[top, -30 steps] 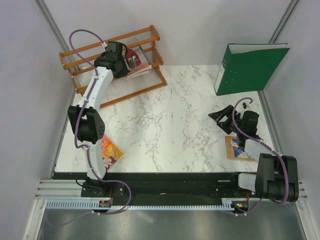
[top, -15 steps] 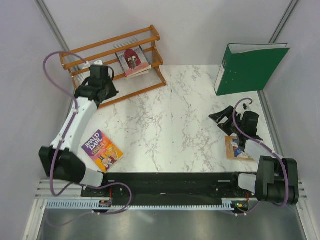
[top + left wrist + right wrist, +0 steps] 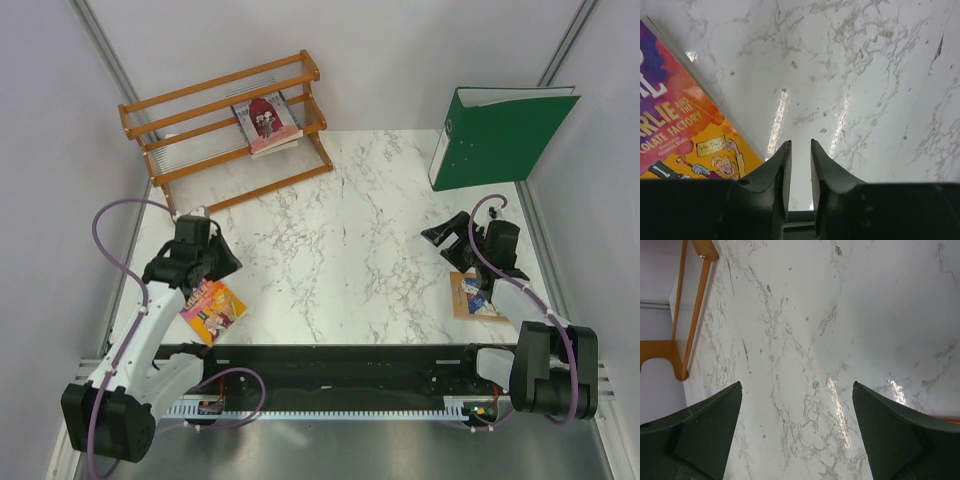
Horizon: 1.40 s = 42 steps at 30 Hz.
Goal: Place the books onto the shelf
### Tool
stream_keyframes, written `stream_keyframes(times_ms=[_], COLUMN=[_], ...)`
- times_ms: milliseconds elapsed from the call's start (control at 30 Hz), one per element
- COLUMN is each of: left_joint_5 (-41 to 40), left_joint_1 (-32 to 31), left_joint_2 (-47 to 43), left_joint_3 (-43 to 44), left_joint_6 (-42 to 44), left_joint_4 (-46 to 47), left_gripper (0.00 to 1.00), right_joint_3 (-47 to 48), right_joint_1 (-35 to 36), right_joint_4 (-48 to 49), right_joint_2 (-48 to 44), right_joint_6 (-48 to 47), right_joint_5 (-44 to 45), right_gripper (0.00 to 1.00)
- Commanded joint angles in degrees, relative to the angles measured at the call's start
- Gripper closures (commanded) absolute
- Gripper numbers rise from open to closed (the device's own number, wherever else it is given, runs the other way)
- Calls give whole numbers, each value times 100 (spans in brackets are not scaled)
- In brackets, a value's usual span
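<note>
Nearest to me, by the near left edge of the table [image 3: 350, 250], the yellow-purple book [image 3: 212, 308] lies flat with its cover up. My left gripper [image 3: 800, 145] hangs just beside its right edge, over bare marble; my fingers stand narrow, only a thin gap between them, and they hold nothing. From above, my left wrist hides the far corner of this book. On the near right side lies the orange-brown book [image 3: 470, 295], and my right arm crosses over it and covers a part of it. My right gripper [image 3: 797, 385] is a little farther in, over the marble, with its fingers spread wide and empty. Far right, the green ring binder [image 3: 495, 135] stands leaning at the wall. Far left stands the shelf [image 3: 310, 70], and the pink-maroon book [image 3: 265, 122] rests on its slats near the right end, with what looks like another book under it.
</note>
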Motion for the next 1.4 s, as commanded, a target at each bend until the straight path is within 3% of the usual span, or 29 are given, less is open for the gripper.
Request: stream_keyframes(times_ms=[0, 233, 467, 567, 633, 767, 800, 967, 1000, 1033, 1200, 1367], left_joint_5=[522, 277, -435, -875, -1077, -1148, -1105, -612, -621, -716, -595, -218], left_joint_1=[7, -54, -46, -37, 16, 253, 488, 1762, 1895, 2062, 3264, 3856], left_joint_2=[-606, -686, 34, 587, 920, 1291, 1344, 1494, 1485, 1494, 1599, 1617], left_joint_3=[-525, -570, 527, 1055, 1266, 1311, 1276, 1021, 1012, 1003, 1012, 811], left_joint_6=[-429, -913, -439, -219, -148, -148, -157, 97, 124, 133, 230, 265], left_joint_4=[-54, -494, -740, -1030, -1179, -1364, -1391, -1382, -1391, -1417, -1698, -1725], left_gripper=[71, 63, 59, 51, 39, 27, 21, 18, 5, 2, 0, 0], right_joint_3=[295, 471, 629, 700, 744, 761, 770, 805, 814, 823, 858, 876], right_joint_1=[8, 60, 324, 465, 535, 562, 562, 562, 553, 553, 562, 544], right_joint_4=[-222, -371, -398, -389, -363, -266, -249, -240, -240, -240, -187, -161], right_joint_2=[-110, -145, 39, 196, 293, 513, 531, 663, 681, 733, 856, 909], right_joint_6=[-112, -296, -376, -393, -420, -429, -437, -525, -543, -569, -596, -613], right_joint_5=[66, -32, 47, 39, 21, -102, -137, -181, -181, -198, -286, -348], right_gripper=[2, 2, 2, 2, 2, 2, 2, 2, 2, 2, 2, 2])
